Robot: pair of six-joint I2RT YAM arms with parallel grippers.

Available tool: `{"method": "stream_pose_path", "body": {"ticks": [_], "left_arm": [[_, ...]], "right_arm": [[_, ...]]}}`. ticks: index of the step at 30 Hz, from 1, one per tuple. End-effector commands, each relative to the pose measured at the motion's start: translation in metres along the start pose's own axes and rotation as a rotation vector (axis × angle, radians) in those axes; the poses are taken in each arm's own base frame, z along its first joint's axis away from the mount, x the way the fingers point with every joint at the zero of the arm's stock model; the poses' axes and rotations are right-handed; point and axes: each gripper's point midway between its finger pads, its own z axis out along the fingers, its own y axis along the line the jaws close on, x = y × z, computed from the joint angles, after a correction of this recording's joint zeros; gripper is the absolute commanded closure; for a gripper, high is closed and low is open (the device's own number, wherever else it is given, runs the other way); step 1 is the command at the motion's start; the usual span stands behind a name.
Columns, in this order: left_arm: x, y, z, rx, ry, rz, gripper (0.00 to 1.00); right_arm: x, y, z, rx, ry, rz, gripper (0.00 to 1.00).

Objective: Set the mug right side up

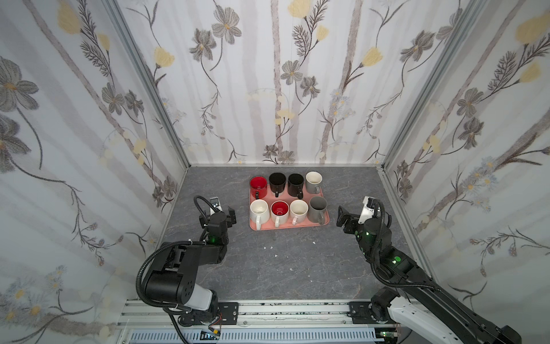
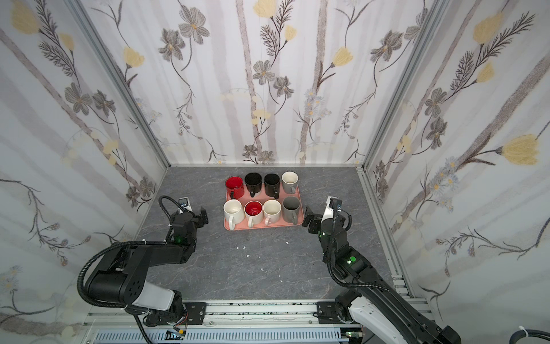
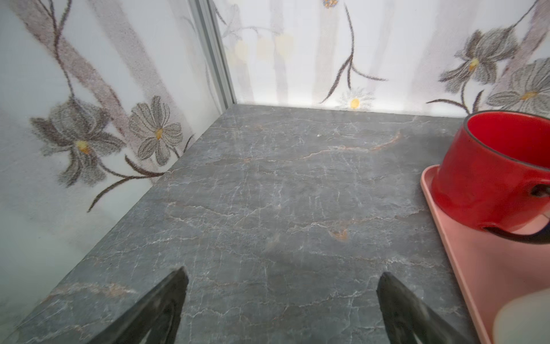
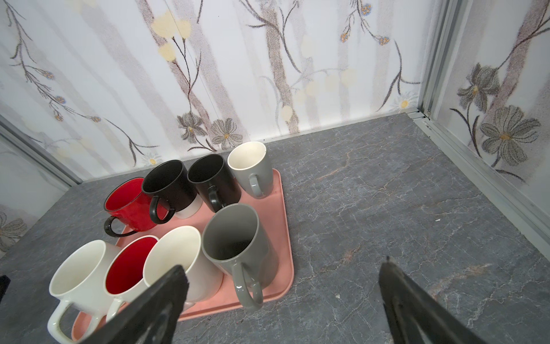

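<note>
Veined grey tabletop (image 1: pixel 282 268) enclosed by floral walls (image 1: pixel 268 89); glossy, probably ceramic mugs (image 1: pixel 298 208) carried on pink tray (image 1: pixel 300 225); left gripper (image 3: pixel 282 275), right gripper (image 4: pixel 284 263) spread wide, empty.

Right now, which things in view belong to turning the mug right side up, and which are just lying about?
Job: mugs, all eight mouth-up; pink tray under them; left gripper and right gripper, both open, empty.
Lying about: white specks on the tabletop.

Grey marbled tabletop (image 1: pixel 282 268), pink tray (image 1: pixel 300 225) toward the back — small white specks (image 1: pixel 270 247) scattered just before it
</note>
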Motion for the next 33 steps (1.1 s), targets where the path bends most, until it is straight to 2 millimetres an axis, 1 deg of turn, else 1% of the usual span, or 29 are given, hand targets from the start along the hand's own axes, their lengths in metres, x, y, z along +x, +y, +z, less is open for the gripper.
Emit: {"method": "stream_pose_path", "body": {"ticks": [1, 4, 9, 12, 15, 17, 18, 19, 20, 21, 23, 24, 26, 29, 33], "left_arm": [[-0.022, -0.009, 0.001, 0.071, -0.102, -0.050, 0.00], [-0.020, -0.010, 0.013, 0.117, -0.064, -0.078, 0.00], [-0.019, -0.007, 0.015, 0.124, -0.058, -0.093, 0.00], [-0.019, -0.006, 0.013, 0.131, -0.067, -0.100, 0.00], [-0.020, -0.004, 0.007, 0.144, -0.096, -0.115, 0.00], [-0.017, -0.004, -0.004, 0.184, -0.133, -0.127, 0.00], [-0.021, 0.001, -0.014, 0.179, -0.204, -0.128, 0.00], [-0.014, 0.003, -0.017, 0.168, -0.169, -0.138, 0.00], [-0.018, 0.013, -0.014, 0.110, -0.194, -0.162, 0.00], [-0.017, 0.022, -0.009, 0.041, -0.179, -0.186, 0.00], [-0.018, 0.023, -0.011, 0.031, -0.196, -0.186, 0.00], [-0.015, 0.026, -0.010, 0.005, -0.171, -0.194, 0.00], [-0.017, 0.027, -0.012, 0.004, -0.192, -0.193, 0.00], [-0.016, 0.026, -0.011, 0.009, -0.184, -0.189, 0.00], [-0.016, 0.025, -0.011, 0.013, -0.180, -0.191, 0.00]], "right_arm": [[-0.009, -0.001, 0.001, 0.004, -0.061, -0.020, 0.00], [-0.012, -0.005, 0.004, 0.027, -0.101, -0.031, 0.00], [-0.022, -0.019, 0.015, 0.097, -0.160, -0.036, 0.01], [-0.021, -0.029, 0.026, 0.142, -0.165, -0.055, 0.00], [-0.022, -0.039, 0.035, 0.174, -0.176, -0.076, 0.00], [-0.021, -0.048, 0.041, 0.198, -0.172, -0.087, 0.00], [-0.020, -0.054, 0.043, 0.213, -0.173, -0.102, 0.01], [-0.019, -0.061, 0.046, 0.236, -0.178, -0.120, 0.00], [-0.016, -0.069, 0.047, 0.262, -0.183, -0.132, 0.00], [-0.014, -0.077, 0.049, 0.292, -0.191, -0.145, 0.00], [-0.006, -0.097, 0.055, 0.356, -0.179, -0.156, 0.00], [-0.001, -0.107, 0.060, 0.381, -0.170, -0.156, 0.00], [0.009, -0.122, 0.067, 0.413, -0.155, -0.157, 0.00], [0.020, -0.135, 0.075, 0.420, -0.168, -0.152, 0.00], [0.036, -0.138, 0.083, 0.365, -0.157, -0.197, 0.01]]}}
